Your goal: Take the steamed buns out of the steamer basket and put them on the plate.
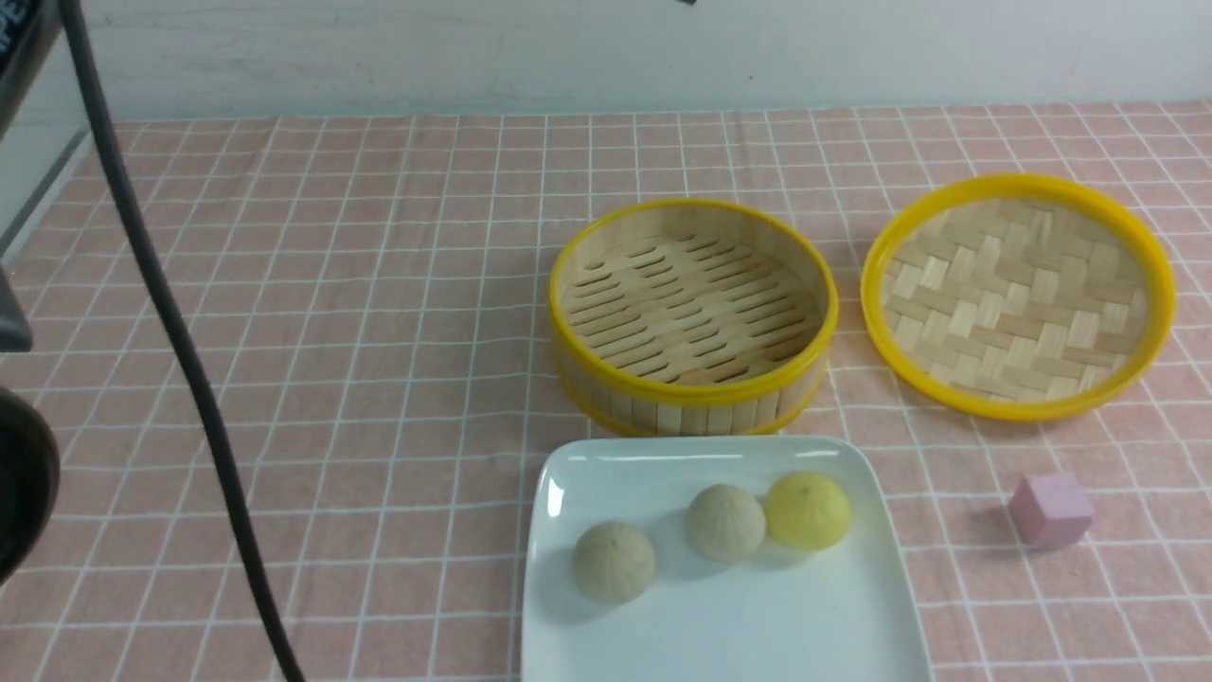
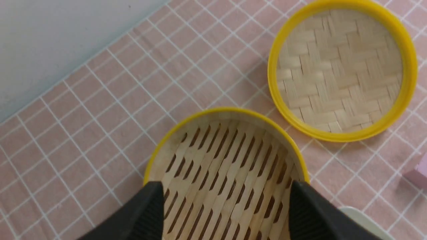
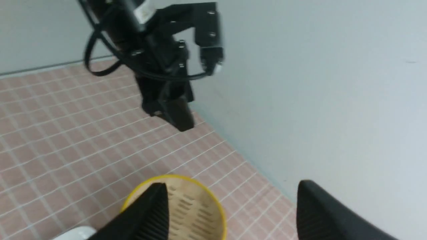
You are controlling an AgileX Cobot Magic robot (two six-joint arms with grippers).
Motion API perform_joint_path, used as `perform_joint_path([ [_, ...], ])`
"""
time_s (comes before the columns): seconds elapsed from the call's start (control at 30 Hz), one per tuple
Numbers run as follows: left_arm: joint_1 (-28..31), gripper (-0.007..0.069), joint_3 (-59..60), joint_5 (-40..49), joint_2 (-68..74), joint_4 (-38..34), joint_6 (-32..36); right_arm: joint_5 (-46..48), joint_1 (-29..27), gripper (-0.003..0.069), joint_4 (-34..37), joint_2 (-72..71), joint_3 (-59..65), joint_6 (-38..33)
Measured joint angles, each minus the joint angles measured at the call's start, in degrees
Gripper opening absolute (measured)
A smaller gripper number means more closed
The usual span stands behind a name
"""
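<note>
The three steamed buns lie on the white plate (image 1: pixel 720 635) at the front: a beige one (image 1: pixel 614 562), a second beige one (image 1: pixel 725 522) and the yellow one (image 1: pixel 808 511), which touches it. The steamer basket (image 1: pixel 691 403) stands just behind the plate and is empty. My left gripper (image 2: pixel 227 203) is open and empty, high above the basket's slatted floor (image 2: pixel 227 160). My right gripper (image 3: pixel 230 200) is open and empty, raised, with the basket (image 3: pixel 193 203) below it. Neither gripper shows in the front view.
The woven lid (image 1: pixel 1018 296) lies upside down to the right of the basket; it also shows in the left wrist view (image 2: pixel 342 70). A pink cube (image 1: pixel 1051 511) sits to the right of the plate. A black cable (image 1: pixel 180 350) hangs at the left. The left arm (image 3: pixel 160 56) hangs in the air.
</note>
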Motion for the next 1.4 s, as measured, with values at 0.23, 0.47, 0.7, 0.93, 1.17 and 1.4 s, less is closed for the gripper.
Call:
perform_joint_path([
  [0.23,0.0,0.0503,-0.5,0.0,0.2,0.3,0.0,7.1,0.0,0.0505,-4.6,-8.9,-0.2,7.6],
  [0.47,0.0,0.0503,-0.6,-0.3,0.2,0.3,0.0,16.4,0.0,0.0505,-4.3,-15.4,6.4,13.4],
  [0.7,0.0,0.0503,-0.6,-0.4,0.2,0.3,0.0,11.8,0.0,0.0505,-4.2,-23.0,24.7,14.3],
  [0.93,0.0,0.0503,-0.6,-0.4,0.2,0.3,0.0,-13.5,0.0,0.0505,-3.7,-36.0,44.4,14.4],
  [1.17,0.0,0.0503,-0.6,-0.4,0.2,0.3,0.0,-32.1,0.0,0.0503,-6.8,-45.8,59.0,14.6],
  [1.4,0.0,0.0503,-0.6,-0.5,0.2,1.3,0.0,-34.5,0.0,0.0449,-8.8,-47.4,71.6,14.6],
])
